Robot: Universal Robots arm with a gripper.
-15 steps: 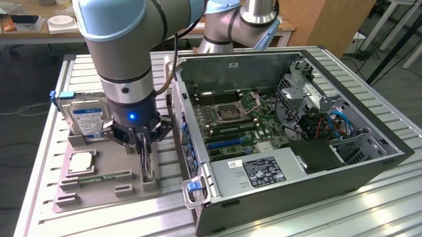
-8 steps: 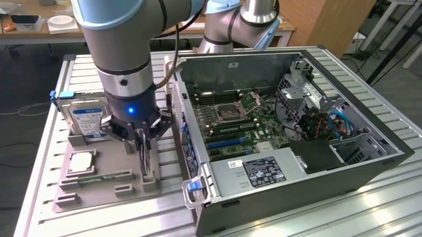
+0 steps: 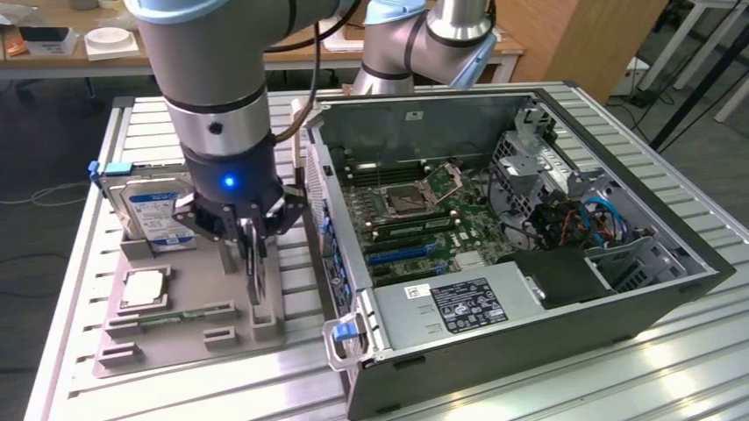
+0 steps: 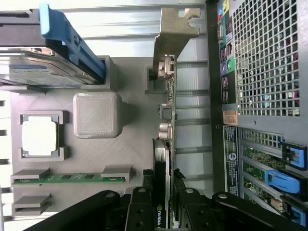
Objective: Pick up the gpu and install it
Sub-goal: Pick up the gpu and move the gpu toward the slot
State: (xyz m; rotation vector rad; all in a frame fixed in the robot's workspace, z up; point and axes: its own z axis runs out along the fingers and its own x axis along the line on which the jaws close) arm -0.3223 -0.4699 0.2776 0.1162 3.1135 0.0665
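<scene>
The gripper point(image 3: 252, 235) is closed partway onto the gpu point(image 3: 256, 282), pinching the thin card from both faces near its top edge. The gpu hangs on edge just above its slot in the grey tray point(image 3: 188, 267) on the counter point(image 3: 655, 381), between the hard drive point(image 3: 158, 210) and the open case point(image 3: 655, 298).

In the wrist view the gpu point(image 4: 167, 120) runs edge-on between the fingers point(image 4: 147, 192), with its metal bracket point(image 4: 175, 29) at the far end.

The step in hand looks like lifting it away from the slot. Best guess: pull straight up along the card's plane with no twisting, since the tray's end blocks are just below it and a tilt could bump them. The case wall is just beside it, so there's little room to swing sideways.
</scene>
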